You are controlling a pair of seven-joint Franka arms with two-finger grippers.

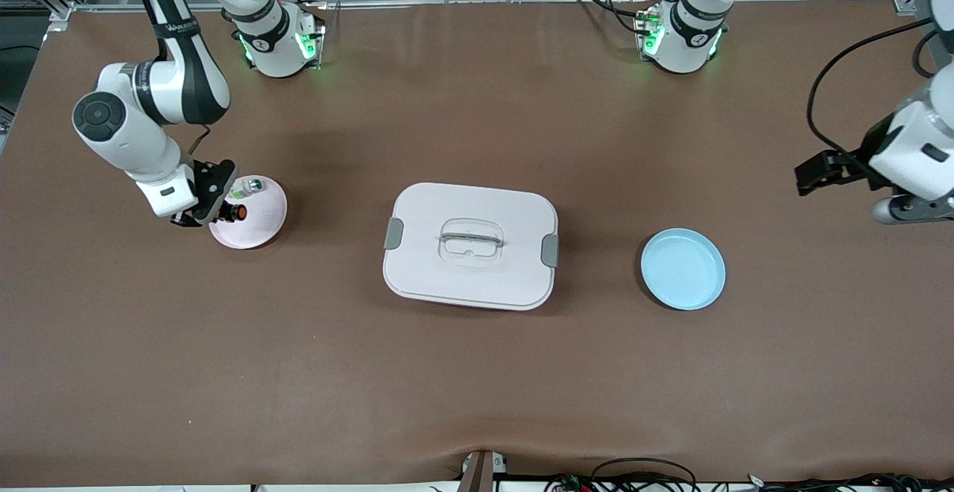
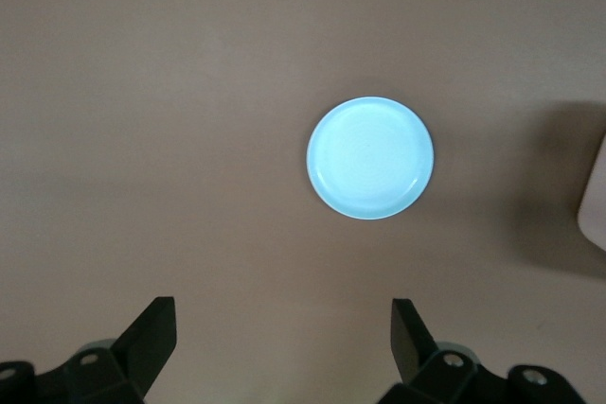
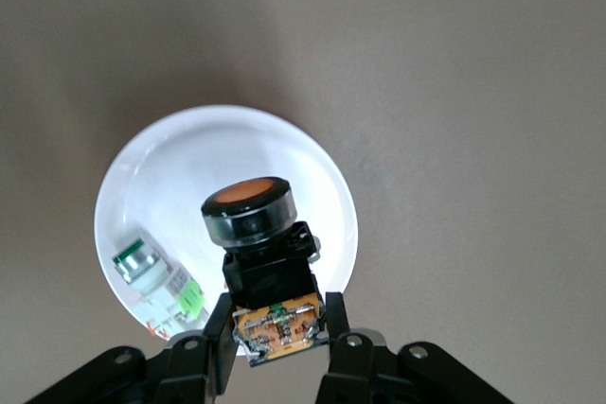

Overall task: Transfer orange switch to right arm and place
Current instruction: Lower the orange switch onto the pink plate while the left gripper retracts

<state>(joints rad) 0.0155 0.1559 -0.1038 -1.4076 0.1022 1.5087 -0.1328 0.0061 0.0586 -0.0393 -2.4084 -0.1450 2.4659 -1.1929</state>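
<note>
Start at the right arm's end of the table (image 1: 477, 373): your right gripper (image 1: 223, 212) hangs over the pale pink plate (image 1: 261, 225) there, at the plate's edge. Its jaws are closed on the orange switch (image 1: 238, 212), and the right wrist view shows how: the two fingers (image 3: 216, 342) pinch the orange-tan body from both sides, with the black middle section and the round orange cap (image 3: 248, 194) sticking out past the fingertips. The switch is held up in the air above the plate, not resting on it.

On that same plate you can see the small clear-and-silver part with green (image 1: 252, 186), lying on the side of the plate farther from the front camera. In the right wrist view it lies on the plate (image 3: 284, 167) beside the held switch and apart from it (image 3: 159, 279).

Moving along to the middle of the table, you come to a white lidded box (image 1: 471, 246) with rounded corners, a grey latch at each short end and a recessed clear handle in the lid. It sits shut and nothing touches it.

Next, toward the left arm's end, a light blue plate (image 1: 683, 268) lies flat on the table.

Last, your left gripper (image 1: 820, 173) waits high over bare table close to the left arm's end. Its jaws stand wide apart and hold nothing; the left wrist view shows both dark fingers (image 2: 151, 338) spread, with the blue plate (image 2: 370, 158) on the table between and below them, well clear.
</note>
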